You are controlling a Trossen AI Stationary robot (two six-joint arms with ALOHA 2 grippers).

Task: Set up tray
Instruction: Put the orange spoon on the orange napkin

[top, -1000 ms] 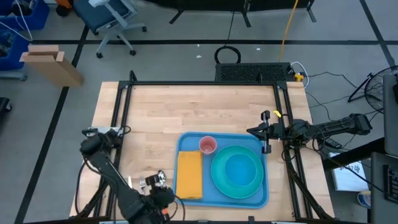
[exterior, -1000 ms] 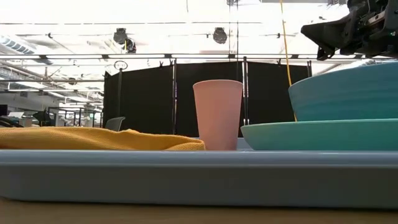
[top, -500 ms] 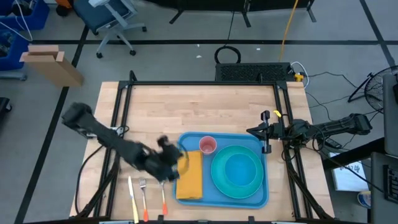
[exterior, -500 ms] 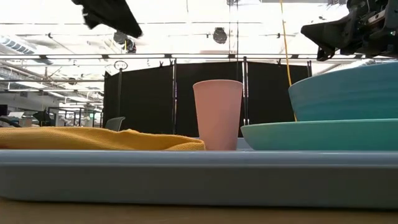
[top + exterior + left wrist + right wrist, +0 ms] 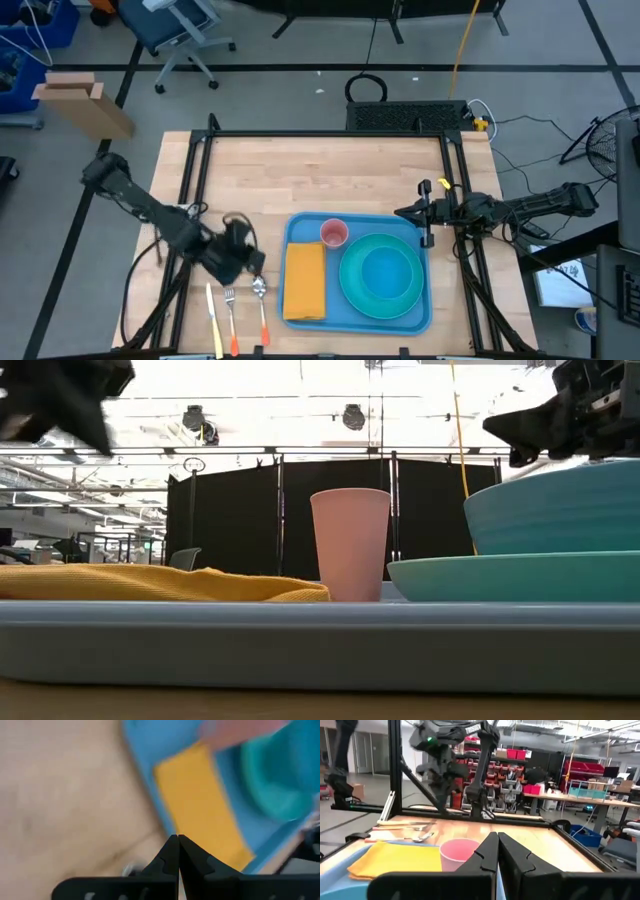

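Already the tray (image 5: 358, 318) lies flat near the bench's (image 5: 300, 180) front edge, toward its right side, carrying a yellow cloth (image 5: 305, 280) at its left end, a pink cup (image 5: 333, 234) by its far rim and a teal bowl on a plate (image 5: 381, 275) filling its right half. A knife, fork and spoon (image 5: 260, 305) lie on the bare wood just beside the tray's left rim.

By its look the tray is stiff, light plastic with a smooth, probably slippery face; loaded like this it would likely tip if lifted from one end, so the low rim at a long side, or both short ends at once, seems the place to hold. The cup looks light and easily knocked.

The left gripper (image 5: 243, 262) hangs over the bench beside the cutlery, fingers together and empty. The right gripper (image 5: 405, 212) waits at the bench's right edge by the tray's far right corner, also pressed together on nothing.

The low view hides the cutlery behind the tray's near rim, and the left wrist view is smeared by motion.
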